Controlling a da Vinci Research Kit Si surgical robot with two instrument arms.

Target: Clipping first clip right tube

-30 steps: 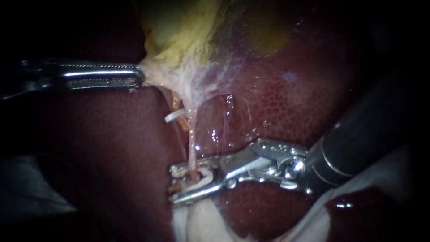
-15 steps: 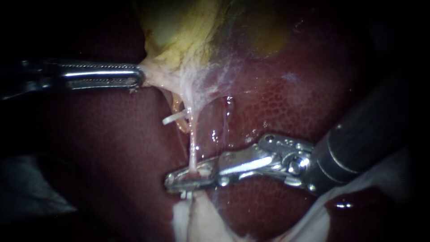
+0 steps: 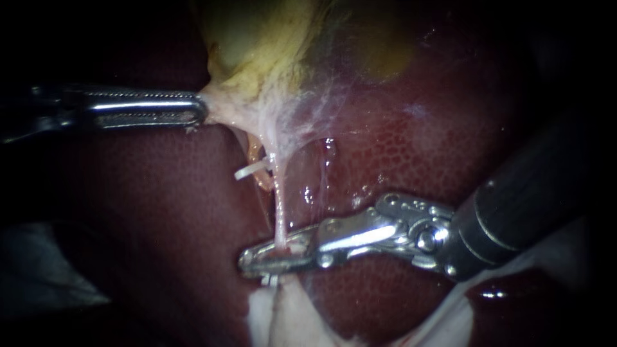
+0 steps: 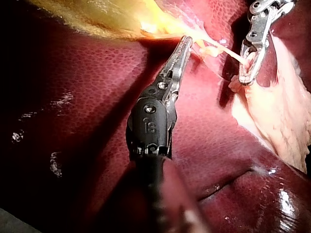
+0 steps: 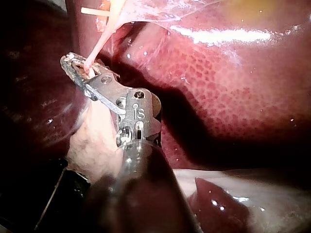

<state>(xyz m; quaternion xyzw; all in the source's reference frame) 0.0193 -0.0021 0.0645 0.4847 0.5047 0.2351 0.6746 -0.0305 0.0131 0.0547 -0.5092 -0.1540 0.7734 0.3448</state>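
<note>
A thin pale pink tube, the right tube (image 3: 278, 199), runs down from the gallbladder (image 3: 257, 45) over the dark red liver (image 3: 418, 148). My right instrument (image 3: 249, 260) comes in from the right, its jaws shut across the tube's lower end. In the right wrist view the tube (image 5: 99, 46) enters the same jaws (image 5: 73, 65). Just left of this tube, a white clip (image 3: 249, 171) sits on a second strand. My left instrument (image 3: 200, 109) is shut on the gallbladder's pale lower edge and holds it taut; the left wrist view shows that grip (image 4: 187, 41).
Pale fatty tissue (image 3: 283, 321) lies under my right instrument's jaws, where the tube ends. White webby membrane (image 3: 308, 109) spreads between gallbladder and liver. Wet liver surface surrounds both instruments. My right instrument's jaws (image 4: 250, 73) show to the right of the left one in the left wrist view.
My right instrument's jaws, open around the tube with a clip between them a second ago, have closed on the tube. My left instrument has held still.
</note>
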